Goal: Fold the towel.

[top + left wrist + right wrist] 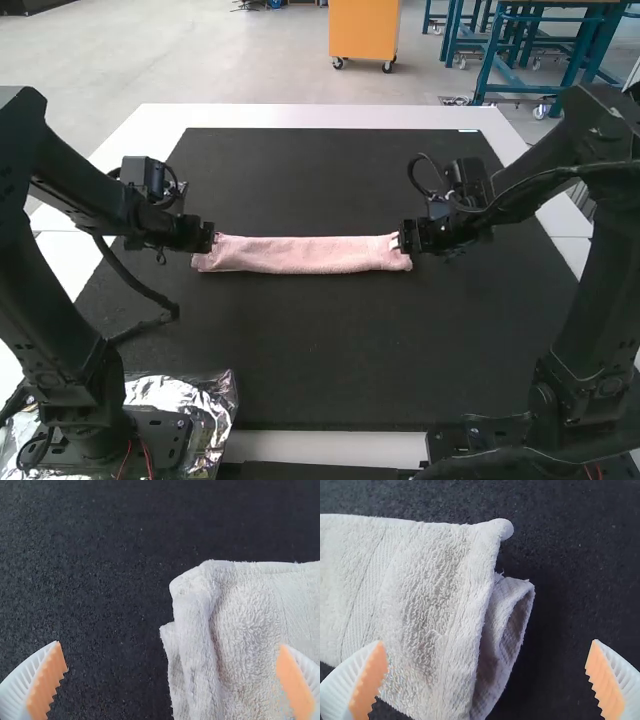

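- item, one towel point(300, 254): pink in the high view, laid as a long narrow strip across the black mat point(330, 350), between the two arms; layered, apparently folded already.
- left gripper point(170, 645): fingers spread wide, pinching nothing; one finger over bare mat, the other over the towel, the strip's left end between.
- right gripper point(486, 641): fingers likewise spread wide, nothing pinched; one over the towel, one over mat, with the strip's right end between.
- condition, left end: a raised ridge along the edge, a lower layer poking out past it.
- condition, right end: upper layer neat, an inner layer point(507, 625) bulging out beneath with a gap in its loop.
- stage, by judgement: lengthwise folding looks largely done; bringing one end over toward the other would be a sensible next step.
- hazard, shallow pinch: fingers closing too high may catch only the top layer, so the lower ones stay behind and the strip opens out.
- hazard, uneven ends: if the bulging layer is missed, the finished fold may come out lopsided.
- hazard, pull from both sides: arms drawing apart with both ends gripped could stretch or skew the strip.
- hazard, low approach: fingertips pressed into the mat may drag and rumple the cloth.
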{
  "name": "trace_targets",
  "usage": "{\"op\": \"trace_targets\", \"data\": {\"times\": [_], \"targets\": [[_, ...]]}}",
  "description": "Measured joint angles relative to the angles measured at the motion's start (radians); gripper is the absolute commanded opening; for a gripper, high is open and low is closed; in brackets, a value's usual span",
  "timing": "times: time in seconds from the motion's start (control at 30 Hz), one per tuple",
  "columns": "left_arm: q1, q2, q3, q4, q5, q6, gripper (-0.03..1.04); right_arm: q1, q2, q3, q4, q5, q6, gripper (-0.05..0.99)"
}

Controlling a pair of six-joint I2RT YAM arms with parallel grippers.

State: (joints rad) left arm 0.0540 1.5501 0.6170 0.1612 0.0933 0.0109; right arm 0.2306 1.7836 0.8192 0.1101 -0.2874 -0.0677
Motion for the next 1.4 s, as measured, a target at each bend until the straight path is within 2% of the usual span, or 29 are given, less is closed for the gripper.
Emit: {"op": "trace_targets", "data": {"times": [0.3,0.63,0.9,0.97,1.0,1.03,1.07,1.1,1.13,1.27,1.4], "targets": [[0.000,-0.007,0.034,-0.016,0.002,-0.039,0.97,0.000,0.012,0.007,0.027,0.000,0.002,0.90],[0.000,-0.007,0.034,-0.024,0.005,-0.058,0.97,0.006,0.092,0.091,0.030,0.003,0.004,0.90],[0.000,-0.007,0.034,-0.023,0.006,-0.061,0.97,0.036,0.138,0.112,0.033,0.007,0.004,0.82],[0.000,-0.007,0.034,-0.024,0.008,-0.061,0.97,0.043,0.157,0.112,0.038,0.015,0.001,0.75],[0.000,-0.007,0.034,-0.024,0.008,-0.061,0.97,0.043,0.158,0.112,0.041,0.018,0.001,0.68],[0.000,-0.007,0.034,-0.024,0.008,-0.061,0.97,0.043,0.158,0.111,0.042,0.022,0.000,0.55],[0.000,-0.007,0.034,-0.025,0.009,-0.061,0.97,0.043,0.161,0.111,0.047,0.026,-0.003,0.37],[0.000,-0.007,0.034,-0.025,0.010,-0.061,0.97,0.043,0.166,0.110,0.051,0.026,-0.002,0.07],[0.000,-0.007,0.034,-0.026,0.011,-0.061,0.97,0.043,0.170,0.108,0.060,0.030,-0.003,-0.01],[0.000,-0.007,0.034,-0.026,0.014,-0.061,0.97,0.043,0.169,0.097,0.076,0.025,-0.002,-0.03],[0.000,-0.007,0.034,-0.026,0.017,-0.061,0.97,0.032,0.136,0.093,0.041,0.018,0.001,-0.03]]}}
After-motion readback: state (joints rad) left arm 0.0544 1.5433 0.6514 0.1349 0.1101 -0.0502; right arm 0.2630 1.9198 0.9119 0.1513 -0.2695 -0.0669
